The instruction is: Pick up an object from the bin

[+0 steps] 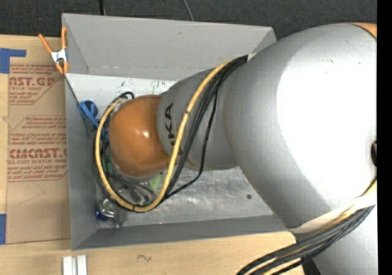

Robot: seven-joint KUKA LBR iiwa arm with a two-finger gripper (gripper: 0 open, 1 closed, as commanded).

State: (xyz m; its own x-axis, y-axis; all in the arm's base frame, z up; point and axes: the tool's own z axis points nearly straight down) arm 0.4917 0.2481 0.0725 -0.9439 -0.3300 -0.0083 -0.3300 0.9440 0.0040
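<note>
My gripper (130, 193) shows as a dark body under the orange wrist cover, low over the bin's left side near the front-left corner. A small silvery and blue thing (106, 211) lies in that corner, just below and left of the gripper. A blue looped thing (87, 112) rests against the left wall, beside the cover's upper left edge. A sliver of something green (157, 180) peeks out from under the cover on its right; the rest of it is hidden.
The arm reaches in from the right and hides most of the bin's floor and whatever lies on it. Cables loop round the orange cover. A strip of bare grey floor runs along the front wall, right of the gripper.
</note>
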